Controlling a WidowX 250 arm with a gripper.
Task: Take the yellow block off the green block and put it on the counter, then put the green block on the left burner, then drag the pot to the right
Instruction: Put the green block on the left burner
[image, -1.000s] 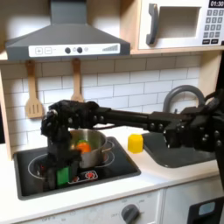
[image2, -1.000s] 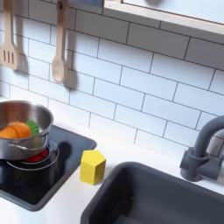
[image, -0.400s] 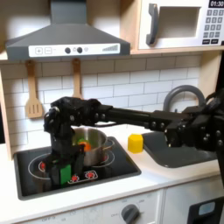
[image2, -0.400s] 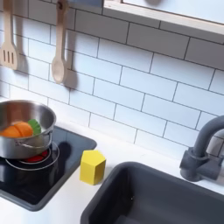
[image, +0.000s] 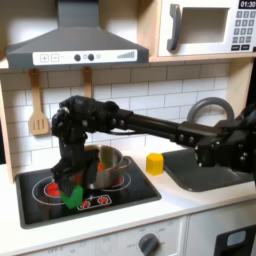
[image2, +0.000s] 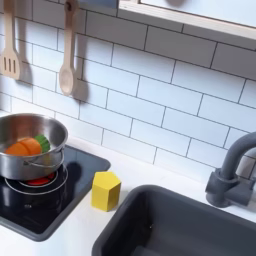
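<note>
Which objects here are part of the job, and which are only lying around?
Part of the job:
- yellow block, on the white counter
- green block, under the claw, on the stovetop
- pot, with toy food inside

Lying around:
- two wooden utensils on the wall
- sink
- faucet
- microwave

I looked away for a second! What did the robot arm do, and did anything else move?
The gripper opened, letting go of the green block, and rose over the stovetop. The pot shifted a little, and the yellow block stayed put.
</note>
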